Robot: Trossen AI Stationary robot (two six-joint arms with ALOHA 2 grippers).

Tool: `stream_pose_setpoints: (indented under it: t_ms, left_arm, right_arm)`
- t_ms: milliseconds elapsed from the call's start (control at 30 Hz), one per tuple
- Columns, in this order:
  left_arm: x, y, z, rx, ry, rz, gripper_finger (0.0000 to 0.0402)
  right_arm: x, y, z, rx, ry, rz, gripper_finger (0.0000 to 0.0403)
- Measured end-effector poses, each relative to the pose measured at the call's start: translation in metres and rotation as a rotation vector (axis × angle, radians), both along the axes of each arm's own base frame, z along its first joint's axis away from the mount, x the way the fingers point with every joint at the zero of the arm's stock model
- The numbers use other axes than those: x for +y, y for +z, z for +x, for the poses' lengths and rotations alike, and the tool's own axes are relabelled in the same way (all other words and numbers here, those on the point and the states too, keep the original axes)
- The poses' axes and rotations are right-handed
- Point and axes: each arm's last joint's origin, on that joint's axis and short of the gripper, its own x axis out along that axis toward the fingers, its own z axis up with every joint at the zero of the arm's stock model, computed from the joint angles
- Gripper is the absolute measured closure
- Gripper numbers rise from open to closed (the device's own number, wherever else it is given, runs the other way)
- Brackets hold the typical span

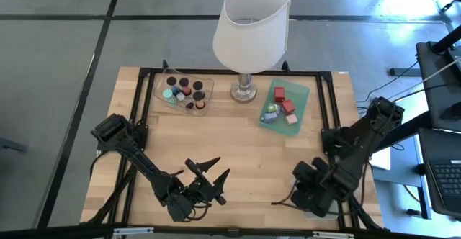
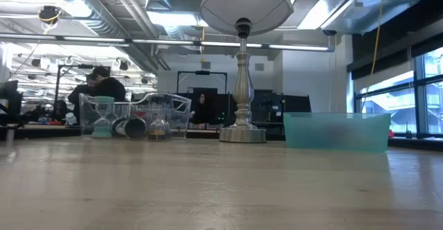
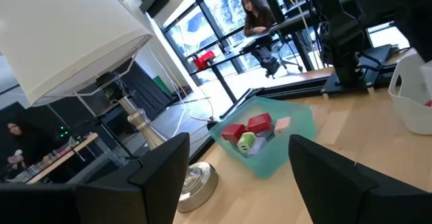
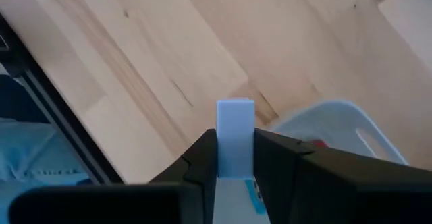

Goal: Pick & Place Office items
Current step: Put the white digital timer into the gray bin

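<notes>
Small office items lie in two trays at the table's far side. Black caps and coloured bits fill the clear tray (image 1: 184, 92) (image 2: 135, 116). Red, white and green blocks sit in the green tray (image 1: 284, 104) (image 3: 260, 137). My right gripper (image 4: 235, 158) (image 1: 313, 190), at the near right, is shut on a pale lavender block (image 4: 235, 126) above a white bin (image 4: 337, 126) holding a red piece. My left gripper (image 3: 236, 177) (image 1: 211, 174) hovers open at the near left, facing the green tray and touching nothing. My right gripper pinches the pale lavender block between its two fingers (image 4: 202, 156), on the block's two opposite sides. The block's free end (image 4: 235, 109) sticks out past the fingertips. It is lifted clear, over the table's wood and the rim of the white bin.
A tall lamp with a white shade (image 1: 251, 19) stands on a metal base (image 1: 245, 90) (image 2: 242, 133) between the two trays. A black frame (image 1: 328, 102) runs round the table. Bare wood (image 1: 245, 160) lies between the arms. People sit at desks in the room beyond.
</notes>
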Motion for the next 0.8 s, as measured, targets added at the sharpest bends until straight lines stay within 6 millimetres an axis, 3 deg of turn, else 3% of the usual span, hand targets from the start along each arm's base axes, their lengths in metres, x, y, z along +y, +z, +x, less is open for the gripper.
stream_pose_setpoints:
  t_ms: [300,567,800]
  left_arm:
    - [0.0,0.0,0.0,0.001,0.0,0.001,0.0151]
    - [-0.001,0.0,0.0,-0.004,-0.001,-0.003,0.0151]
    - [-0.007,-0.001,-0.006,-0.005,-0.021,-0.005,0.0151]
  right_arm:
    - [0.014,-0.001,-0.031,0.078,0.147,-0.035,0.0324]
    - [0.02,-0.005,-0.035,0.028,0.127,-0.072,0.0323]
    - [0.02,-0.036,-0.038,0.161,0.106,-0.114,0.0323]
